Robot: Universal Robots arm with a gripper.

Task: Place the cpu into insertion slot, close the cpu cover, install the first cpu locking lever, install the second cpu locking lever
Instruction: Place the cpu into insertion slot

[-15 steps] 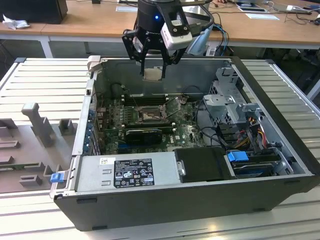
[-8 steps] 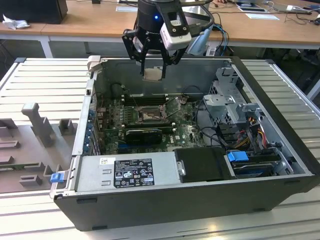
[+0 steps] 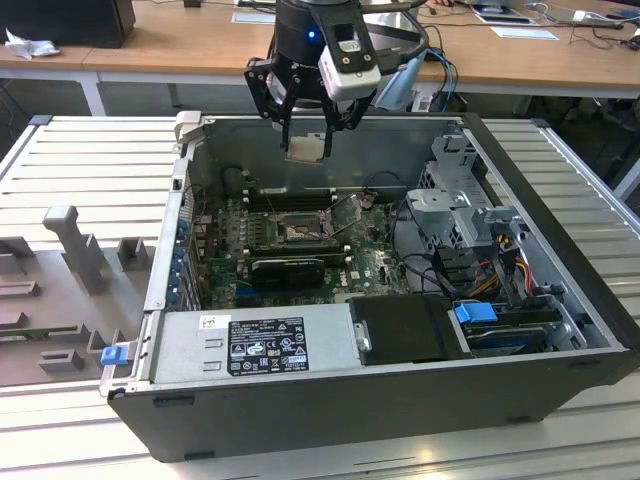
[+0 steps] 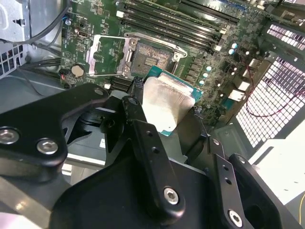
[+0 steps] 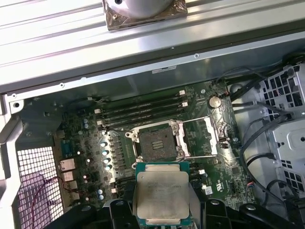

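Pale silver metal topped the cpu (image 3: pixel 304 150), which hung pinched by its edges between the fingers (image 4: pixel 137 112) of the gripper (image 3: pixel 307 136) in the upper middle of the exterior view, in front of the rear wall of the open computer case (image 3: pixel 400 420) and well clear of the board. The insertion slot (image 3: pixel 298 232) lay lower, near the middle of that picture. Its dark centre was bare, and the cpu cover (image 5: pixel 209 136) was swung open beside it.

The grip was on thin edges only, so I judged the chip might slip or twist if it met anything. The greater risk was a tilted or turned landing. If the chip met the slot askew, a corner could ride on the metal rim or press on the contacts. The open cover stood just beside the slot and could catch a finger.

The case held the green board (image 3: pixel 370 265), a grey power-supply box (image 3: pixel 255 340) along its front wall, and a metal drive cage with loose cables (image 3: pixel 500 250) at the exterior view's right.
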